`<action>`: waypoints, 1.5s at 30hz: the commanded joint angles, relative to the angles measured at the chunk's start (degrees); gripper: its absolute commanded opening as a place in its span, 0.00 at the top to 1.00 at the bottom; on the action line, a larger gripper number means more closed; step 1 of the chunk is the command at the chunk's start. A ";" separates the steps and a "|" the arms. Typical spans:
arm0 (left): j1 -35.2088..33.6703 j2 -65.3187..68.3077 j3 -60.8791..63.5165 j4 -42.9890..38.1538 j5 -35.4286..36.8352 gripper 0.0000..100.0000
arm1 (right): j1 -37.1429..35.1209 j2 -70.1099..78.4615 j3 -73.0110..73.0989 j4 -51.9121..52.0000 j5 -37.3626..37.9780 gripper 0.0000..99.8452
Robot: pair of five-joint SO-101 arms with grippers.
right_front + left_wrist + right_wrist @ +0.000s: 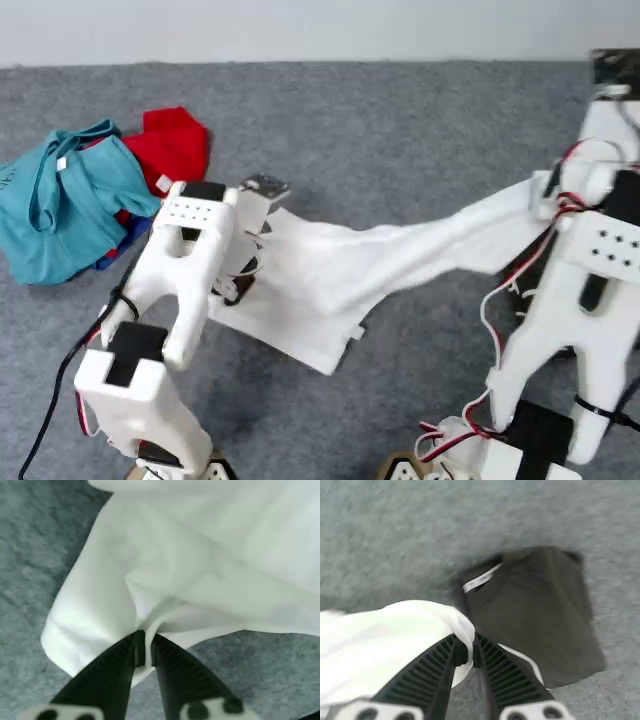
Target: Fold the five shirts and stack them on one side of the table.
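White shirt: the white shirt point(370, 260) hangs stretched between my two arms, from table centre out to 3 o'clock in the high view; its lower half drapes onto the grey table point(400, 120) toward 6 o'clock, loose and creased
Left grip: my left gripper point(144, 650) is clenched on a bunched edge of the cloth at the centre-left end, with a thin fold pinched between the jaws
Right grip: my right gripper point(465, 652) is clamped on a rolled edge of the same shirt at the 3 o'clock end, lifted off the table
Dark shirt: a dark shirt point(535, 615) lies flat just below my right grip at 3 o'clock, squared up, likely the start of the stack
Waiting pile: a teal shirt point(60, 200), red shirt point(175, 140) and blue shirt point(120, 245) lie heaped together at 9 to 10 o'clock, unfolded
Step in hand: spreading the white shirt, I judge; it is taut along the top but not yet flat, so folding has hardly begun
Next move: it calls for my left grip to let go and take a new hold nearer the right one, which stays up, so the cloth lies smooth at centre, clear of the dark shirt, before any fold
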State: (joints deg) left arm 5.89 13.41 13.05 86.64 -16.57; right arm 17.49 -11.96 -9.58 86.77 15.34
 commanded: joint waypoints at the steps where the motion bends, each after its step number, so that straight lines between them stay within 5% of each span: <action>1: 2.73 -5.54 -0.92 1.67 -0.09 0.97 | -2.68 -0.84 0.79 -0.31 -0.44 0.99; 9: 19.43 -18.90 -0.48 12.66 0.00 0.91 | -2.68 -0.84 0.97 -0.31 -0.44 0.99; 16: 30.86 -15.38 6.29 8.09 -2.02 0.91 | -2.68 -0.84 0.97 -0.31 -0.44 0.99; 23: 34.46 -4.66 2.68 2.46 -0.26 0.91 | -2.68 -0.84 0.97 -0.31 -0.44 0.99; 32: 39.38 5.89 -8.40 8.44 0.09 0.91 | -2.59 -0.84 0.97 -0.22 -0.35 0.99; 45: 39.38 7.82 -8.66 5.36 0.26 0.91 | -2.68 -0.84 0.97 -0.31 -0.18 0.99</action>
State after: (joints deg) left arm 45.19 20.88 5.93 93.67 -16.92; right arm 15.30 -11.96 -8.44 86.77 15.34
